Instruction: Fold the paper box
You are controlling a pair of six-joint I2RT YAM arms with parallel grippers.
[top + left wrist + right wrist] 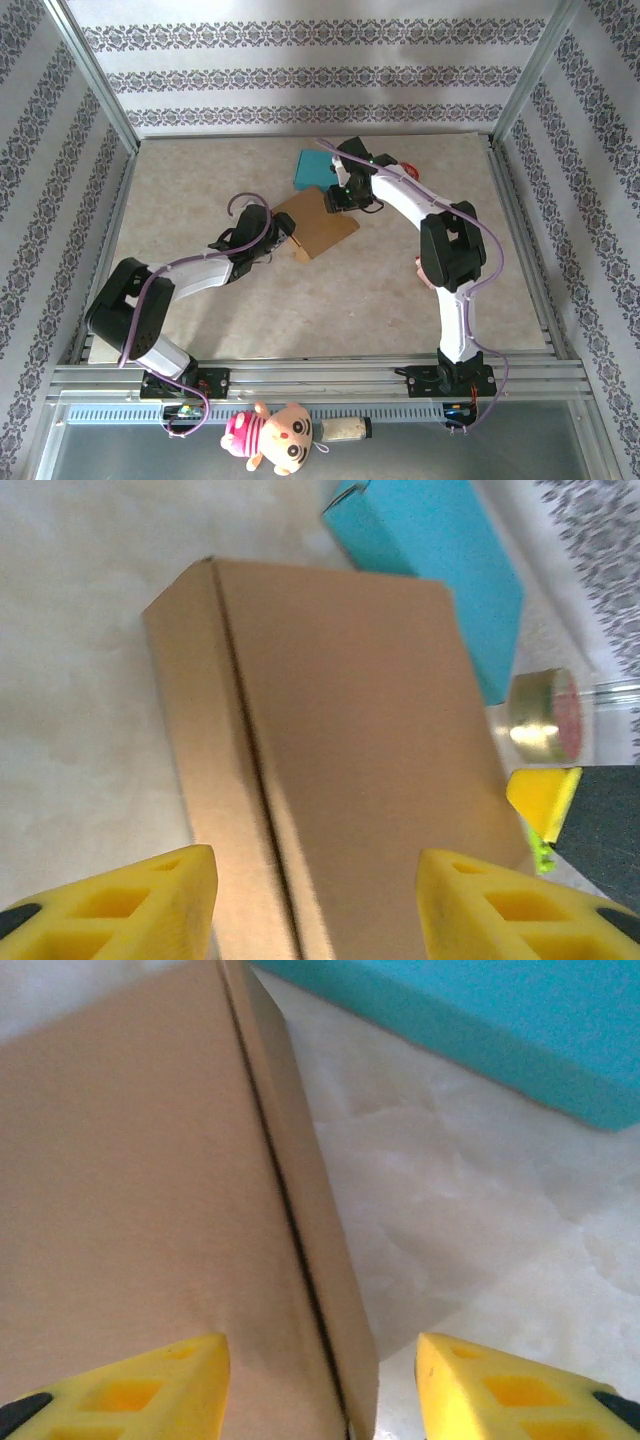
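Brown cardboard, folded into a box shape with a dark gap running along its edge: the paper box [318,224] lies near the middle of the pale marbled desk [250,320], and I have one arm at each end of it.

My left claw [281,233] sits at the box's near-left end. In the left wrist view its yellow fingers [150,900] stand well apart, with the brown panel [350,750] and the dark gap at its edge running up between them. They hold nothing, and I cannot tell whether the tips touch the cardboard.

My right claw [340,196] is at the far-right end. In the right wrist view its jaws are also apart and straddle the box's long edge: one yellow finger [140,1385] is over the cardboard [130,1210], the other over bare desk. Nothing is clamped here either.

From above I see both arms bent in toward the box, and a teal rectangular box [313,169] lying just beyond it, touching or nearly touching its far corner. A pink plush toy [275,438] lies in front of my bases, off the desk.

The left wrist camera looks along the cardboard to the teal box [430,570], to a small round gold-rimmed object with a red face [545,715] beside it, and to a yellow fingertip of my right claw [545,795] at the box's far-right corner. The right wrist camera shows the side wall of the cardboard rising off the desk, and the teal box [480,1030] across the top.
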